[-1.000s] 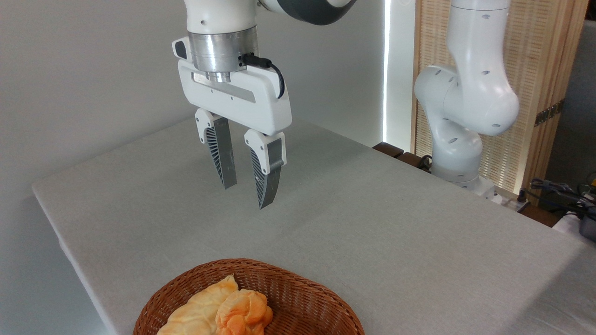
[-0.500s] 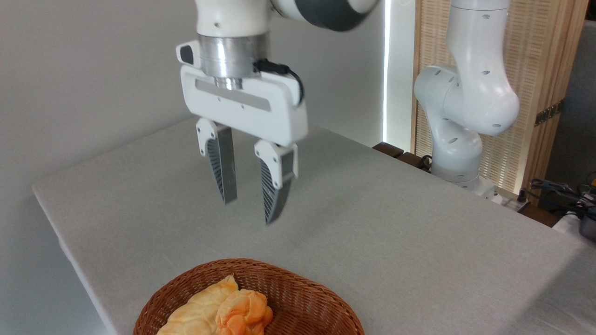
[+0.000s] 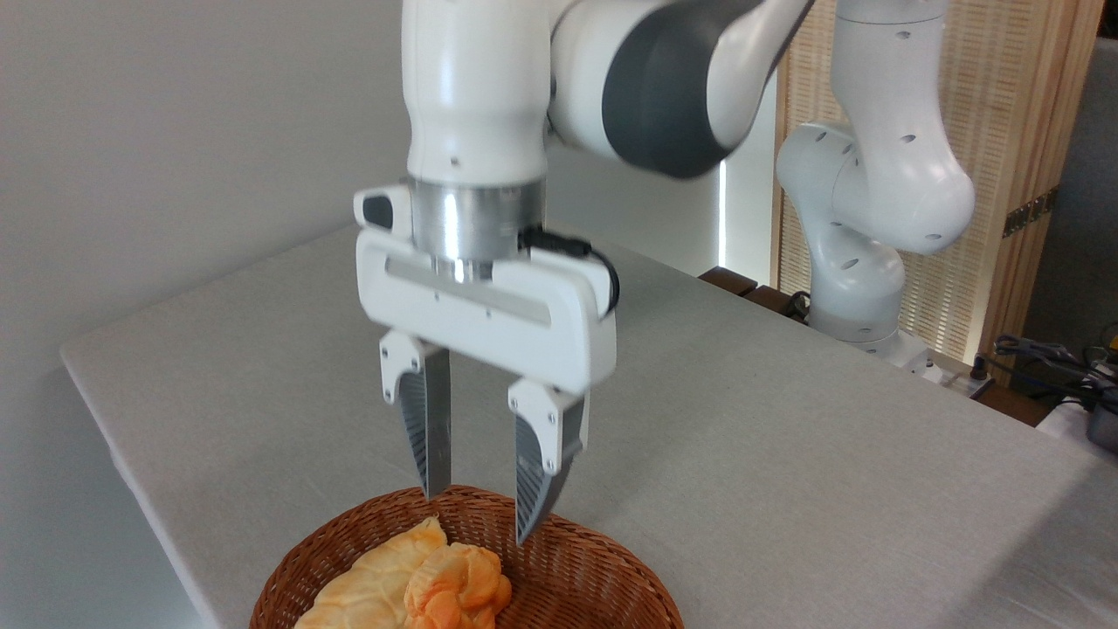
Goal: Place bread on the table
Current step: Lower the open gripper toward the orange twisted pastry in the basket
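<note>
The bread (image 3: 456, 587) lies in the wicker basket (image 3: 594, 577), beside a pale pastry (image 3: 371, 585). The pincer (image 3: 480, 515) hangs above it, open and empty. Nothing is on the bench (image 3: 786, 454) yet; grasping and moving remain.

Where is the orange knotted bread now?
The bread lies in the wicker basket at the bottom edge, touching the pale pastry on its left, below the open gripper.
</note>
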Motion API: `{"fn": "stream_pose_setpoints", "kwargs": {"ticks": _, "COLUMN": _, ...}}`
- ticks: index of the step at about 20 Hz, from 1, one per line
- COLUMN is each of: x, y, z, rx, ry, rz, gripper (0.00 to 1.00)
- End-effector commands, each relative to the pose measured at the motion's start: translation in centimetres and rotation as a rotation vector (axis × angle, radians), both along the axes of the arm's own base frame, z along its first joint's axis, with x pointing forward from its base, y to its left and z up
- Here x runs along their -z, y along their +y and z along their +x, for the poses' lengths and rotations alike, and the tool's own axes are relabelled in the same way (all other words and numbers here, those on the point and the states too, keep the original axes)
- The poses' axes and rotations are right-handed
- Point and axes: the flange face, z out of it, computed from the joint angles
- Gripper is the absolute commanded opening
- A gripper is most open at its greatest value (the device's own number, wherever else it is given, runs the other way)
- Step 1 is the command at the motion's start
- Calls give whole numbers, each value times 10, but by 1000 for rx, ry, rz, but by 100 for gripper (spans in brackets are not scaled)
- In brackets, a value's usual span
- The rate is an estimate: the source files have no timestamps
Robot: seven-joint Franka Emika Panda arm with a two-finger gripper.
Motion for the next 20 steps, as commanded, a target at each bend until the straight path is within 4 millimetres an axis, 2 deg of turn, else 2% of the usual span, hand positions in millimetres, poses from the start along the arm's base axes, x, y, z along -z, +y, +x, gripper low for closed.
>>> {"fn": "stream_pose_setpoints", "kwargs": {"ticks": 1, "x": 25, "y": 3, "z": 16, "rx": -13, "ry": -19, "rz": 10, "gripper": 100}}
{"fn": "stream_pose_setpoints", "kwargs": {"ticks": 9, "x": 59, "y": -2, "z": 31, "rx": -5, "ry": -9, "rz": 28, "gripper": 100}}
{"fn": "stream_pose_setpoints", "kwargs": {"ticks": 15, "x": 71, "y": -8, "z": 36, "rx": 7, "ry": -6, "rz": 36, "gripper": 99}}
{"fn": "stream_pose_setpoints", "kwargs": {"ticks": 16, "x": 71, "y": -8, "z": 36, "rx": 9, "ry": -7, "rz": 36, "gripper": 83}}
{"fn": "stream_pose_setpoints", "kwargs": {"ticks": 17, "x": 71, "y": -8, "z": 36, "rx": 12, "ry": -8, "rz": 38, "gripper": 75}}
{"fn": "stream_pose_setpoints", "kwargs": {"ticks": 18, "x": 72, "y": -8, "z": 36, "rx": 15, "ry": -5, "rz": 39, "gripper": 59}}
{"fn": "stream_pose_setpoints", "kwargs": {"ticks": 20, "x": 72, "y": -9, "z": 36, "rx": 16, "ry": -2, "rz": 38, "gripper": 42}}
